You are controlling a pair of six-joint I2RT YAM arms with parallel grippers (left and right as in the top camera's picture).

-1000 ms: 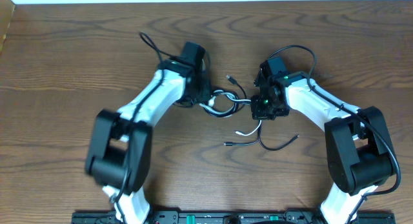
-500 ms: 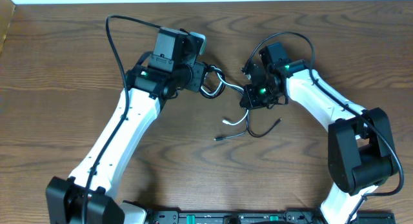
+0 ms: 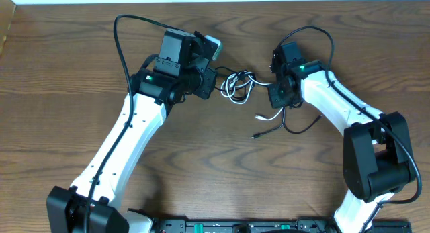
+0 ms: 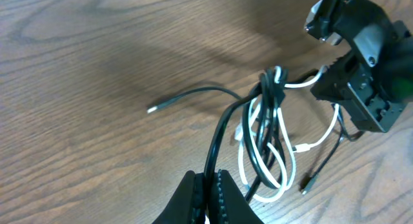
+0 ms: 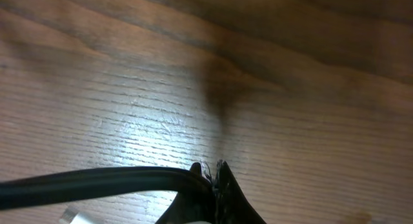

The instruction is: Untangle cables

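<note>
Brown wood-grain table (image 3: 67,92) runs wall to wall under two white-and-black robot arms, and between them we find the snarl: a thin black cable (image 4: 219,130) and a thin white cable (image 4: 287,175) looped around each other several times, bunched tightest at the top of the knot. From overhead we see the tangle stretched between the two grippers, near the far middle of the table.

The left gripper (image 4: 208,185) is clenched, its fingers pressed together on the thin black cable where that strand drops out of the knot. The right gripper (image 5: 211,175) is likewise pinched tight. Its own camera shows a black strand running in from the left and ending between the fingertips, which we take to be the thin black cable.

One black plug end juts free to the left of the knot, above the wood. Below the right gripper, loose tails — one white, two black — lie on the table, close together.
</note>
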